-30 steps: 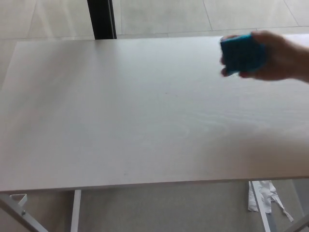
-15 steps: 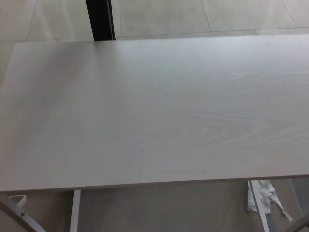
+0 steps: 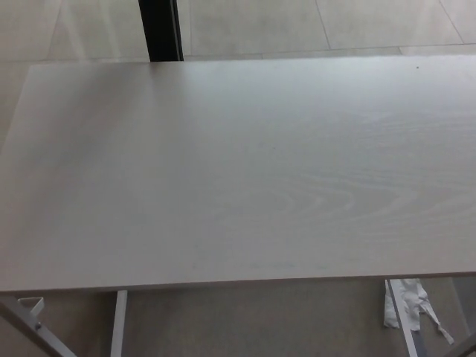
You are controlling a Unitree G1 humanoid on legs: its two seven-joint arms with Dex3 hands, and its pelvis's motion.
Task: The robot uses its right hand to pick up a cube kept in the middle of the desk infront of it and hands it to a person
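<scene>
Viewing the scene from the head camera shows a pale, wood-grain rectangular desk top (image 3: 238, 171) filling most of the frame, with no object resting anywhere on its visible surface. The cube named in the task is not in view: not at the middle of the desk, nor toward the near, far, left or right edges. No person's hand appears either.

Neither robot hand shows. The right hand and the left hand are both outside the frame, so whether their fingers are apart, together or clamped on anything cannot be told.

Beyond the far edge lies a light tiled floor (image 3: 297, 26), with a black upright post (image 3: 160, 30) standing at far left. Below the near edge, white metal desk legs (image 3: 117, 323) show at left, and a crumpled white scrap (image 3: 405, 301) lies on the floor at right.

Judgement of step: with the desk bare and no hand present, either the pick-up has not begun or the handover is finished; the frame alone does not settle which.

Next-move requirement: a cube must be located at mid-desk before the right hand can reach in from the right.
</scene>
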